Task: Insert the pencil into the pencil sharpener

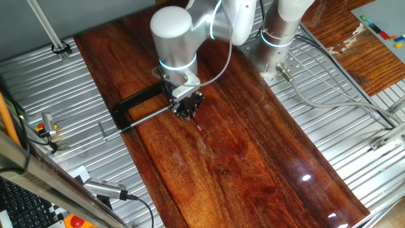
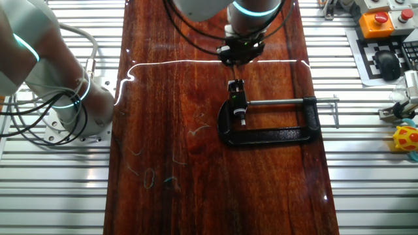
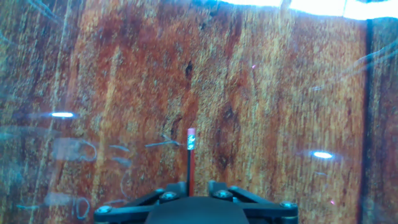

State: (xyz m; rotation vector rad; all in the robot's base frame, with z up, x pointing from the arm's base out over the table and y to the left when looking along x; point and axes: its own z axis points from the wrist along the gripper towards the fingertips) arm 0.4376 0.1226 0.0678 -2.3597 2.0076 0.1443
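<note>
My gripper [image 3: 190, 185] is shut on the pencil [image 3: 190, 155], a thin dark red stick that juts forward from between the fingers and ends in a pale tip. In the hand view only bare wood with faint scratches lies beyond that tip. The pencil sharpener [image 2: 239, 111] shows as a tiny black block held in the mouth of the black C-clamp [image 2: 268, 135]. In the other fixed view my gripper [image 2: 234, 57] hangs a short way beyond the clamp's mouth, apart from it. In one fixed view my gripper [image 1: 188, 110] covers the sharpener.
The clamp's grey screw rod [image 2: 290, 102] runs right to the edge of the wooden board [image 2: 170, 163]. Ribbed metal table [image 1: 63, 114] surrounds the board. The robot base [image 2: 62, 98] and cables sit at the left; a keyboard, buttons and a yellow toy [image 2: 406, 138] at the right.
</note>
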